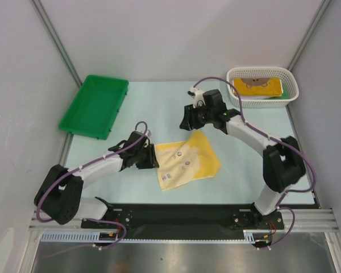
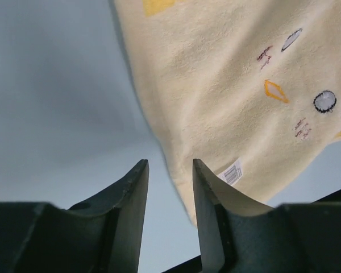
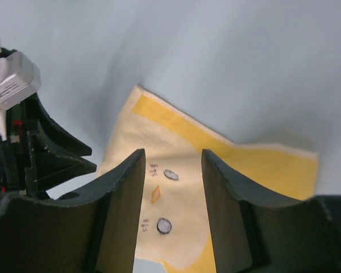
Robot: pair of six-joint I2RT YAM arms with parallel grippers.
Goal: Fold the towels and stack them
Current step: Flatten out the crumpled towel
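The yellow towel (image 1: 187, 162) lies flat on the desk (image 1: 153, 96), right of the green tray (image 1: 94, 105) and nearer the arm bases than it. Its pale printed layer is up, with brighter yellow showing past its far and right edges, so the edges don't look lined up, and that's the worry. Fold again from here and I'd expect the skew to carry into a crooked packet that sits badly on a stack. Second risk: a pinch that takes only the top layer would peel it open instead of folding it. Third, the left end effector (image 1: 149, 157) sits low at the towel's tray-side edge. In its wrist view one finger (image 2: 207, 216) is just beside the hem by the little label (image 2: 232, 172), maybe brushing it, I can't tell, and a sideways pull could drag that corner. Its jaws stand apart with nothing between them: released. The right end effector (image 1: 186, 121) hangs over the towel's far corner, further from the tray, also parted and empty, with the printed marks (image 3: 170, 175) visible through the gap. Well to the right of the tray, the white mesh basket (image 1: 292, 85) holds more towels (image 1: 257, 86), a yellow one on top with green beneath.
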